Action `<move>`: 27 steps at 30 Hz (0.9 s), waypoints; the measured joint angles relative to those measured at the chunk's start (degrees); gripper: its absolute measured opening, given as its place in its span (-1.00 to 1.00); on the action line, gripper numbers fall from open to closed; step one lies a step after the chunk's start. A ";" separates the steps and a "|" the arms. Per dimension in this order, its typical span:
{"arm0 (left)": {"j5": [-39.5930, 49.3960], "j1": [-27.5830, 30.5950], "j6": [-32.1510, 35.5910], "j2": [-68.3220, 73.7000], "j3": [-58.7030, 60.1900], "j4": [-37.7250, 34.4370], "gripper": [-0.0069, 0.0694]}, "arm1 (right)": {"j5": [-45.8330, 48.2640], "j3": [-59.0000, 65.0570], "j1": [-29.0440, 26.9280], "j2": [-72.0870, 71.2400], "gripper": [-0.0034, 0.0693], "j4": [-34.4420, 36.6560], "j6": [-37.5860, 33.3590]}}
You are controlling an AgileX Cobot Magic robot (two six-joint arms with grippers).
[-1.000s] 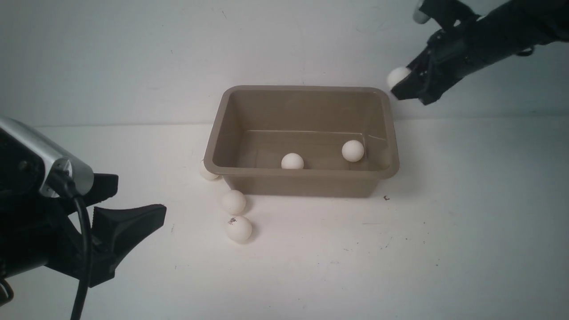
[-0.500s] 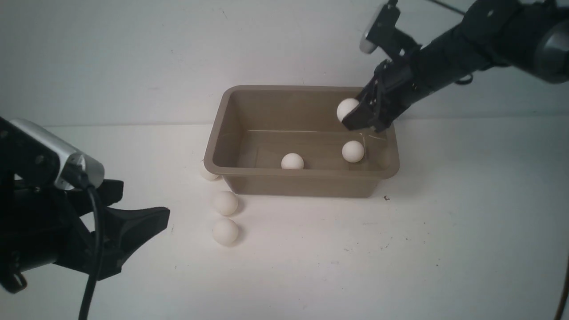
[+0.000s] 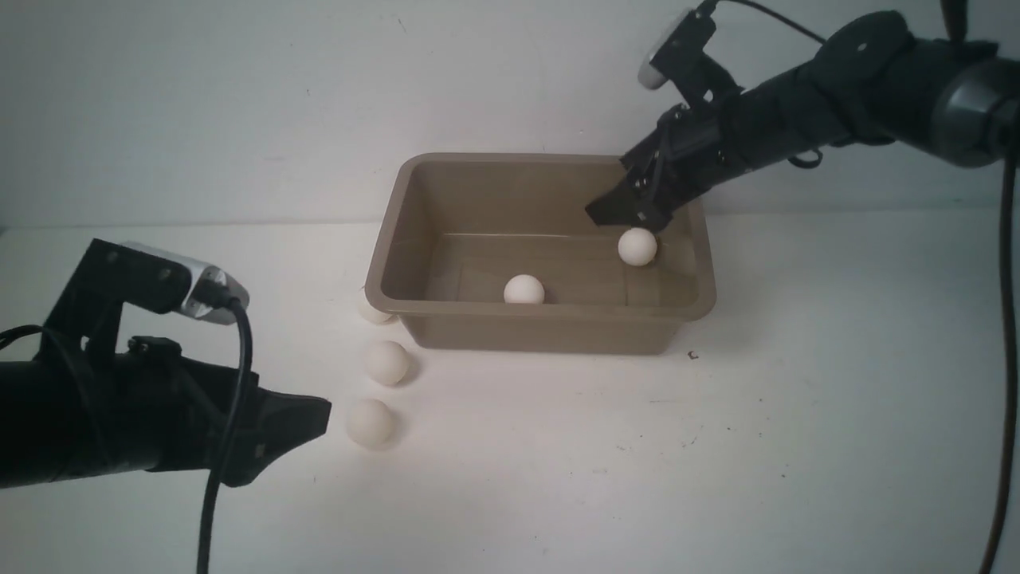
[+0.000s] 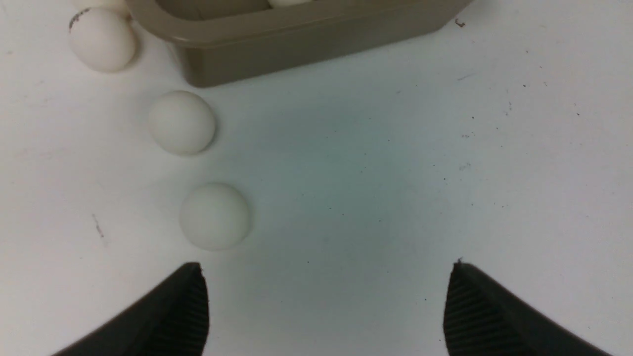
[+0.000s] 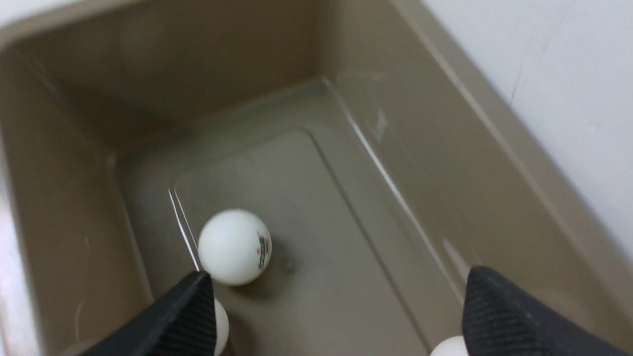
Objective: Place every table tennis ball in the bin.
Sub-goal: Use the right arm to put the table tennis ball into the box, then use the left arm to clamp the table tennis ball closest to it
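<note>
**Entry: drop over the bin at its release; four balls left to collect**

1. Right gripper [image 3: 629, 214]: poised over the far right end of the bin [image 3: 542, 309]. Its jaws are wide apart with nothing between them. You may judge this drop as being at its release.

2. Table tennis balls inside: your front view shows two.
   - The centre ball [image 3: 523, 288] lies against the near wall.
   - The right-end ball [image 3: 637, 246] is just under the right gripper's tips. You cannot tell whether it is resting or falling.
   - The right wrist view adds a marked ball [image 5: 234, 246] on the floor and slivers of two more at the picture's edge, so the count inside may be three.

3. Balls on the table [image 3: 797, 446]: four show, all left of the bin.
   - The corner ball [image 3: 370, 309] is tucked under the rim at the near left corner, with another just behind it.
   - The middle ball [image 3: 386, 363] lies nearer to you.
   - The nearest ball [image 3: 370, 422] lies closest to the left gripper [image 3: 315, 421].

4. Left gripper: well above the table, jaws apart, empty. The nearest ball lies off to one side of a finger [image 4: 173, 306], not between the two.

Next move, as a judgement: you need to shift the left arm sideways and down until the nearest ball sits between the pads, then close. A stray nudge would likely roll so light a sphere away.
</note>
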 joint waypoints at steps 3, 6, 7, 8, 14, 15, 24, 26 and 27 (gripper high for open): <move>-1.16 0.00 1.27 2.97 -0.14 -1.05 0.69 | 0.00 0.00 0.00 -1.97 0.77 0.28 -0.04; -2.67 0.00 1.96 5.15 -0.37 -1.35 0.69 | -0.03 0.00 0.00 -3.93 0.75 0.28 -0.04; -3.41 0.00 2.02 7.46 -0.90 -1.47 0.69 | -0.14 0.00 0.00 -5.56 0.74 0.28 0.02; -3.41 0.00 2.02 7.46 -0.90 -1.47 0.69 | -0.14 0.00 0.00 -5.56 0.74 0.28 0.02; -6.07 0.00 2.53 14.54 -5.14 -2.77 0.69 | 1.72 0.00 0.00 -9.62 0.72 0.29 0.46; -6.13 0.00 2.53 15.83 -6.22 -2.77 0.69 | 2.12 0.00 0.00 -9.87 0.72 0.29 0.49; -7.35 0.00 -3.65 23.36 -9.98 7.79 0.69 | 5.01 0.00 0.00 -10.96 0.72 0.29 0.64; -7.35 0.00 -9.59 23.29 -10.17 13.95 0.69 | 5.42 0.00 0.00 -10.96 0.72 0.29 0.64; -7.35 0.00 -12.63 23.15 -10.40 16.84 0.69 | 5.62 0.00 0.00 -11.01 0.72 0.29 0.64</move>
